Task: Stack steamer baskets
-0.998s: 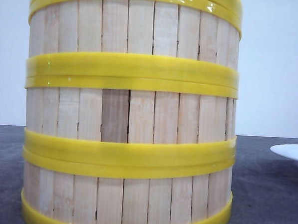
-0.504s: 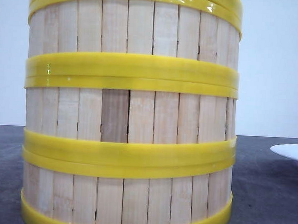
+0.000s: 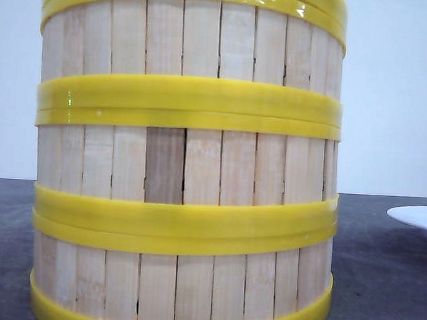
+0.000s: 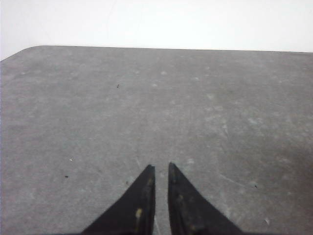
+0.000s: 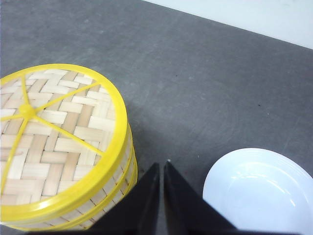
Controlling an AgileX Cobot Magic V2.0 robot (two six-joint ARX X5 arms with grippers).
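Yellow-rimmed pale-slatted steamer baskets [image 3: 184, 166]

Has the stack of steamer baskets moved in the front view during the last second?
No. The stack of steamer baskets keeps the same position relative to the white plate and the table edge.

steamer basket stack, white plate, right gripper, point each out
steamer basket stack [image 5: 58, 147], right wrist view, woven top.
white plate [image 5: 259, 193], right wrist view, inner surface.
right gripper [image 5: 162, 169], right wrist view, between the closed fingertips.
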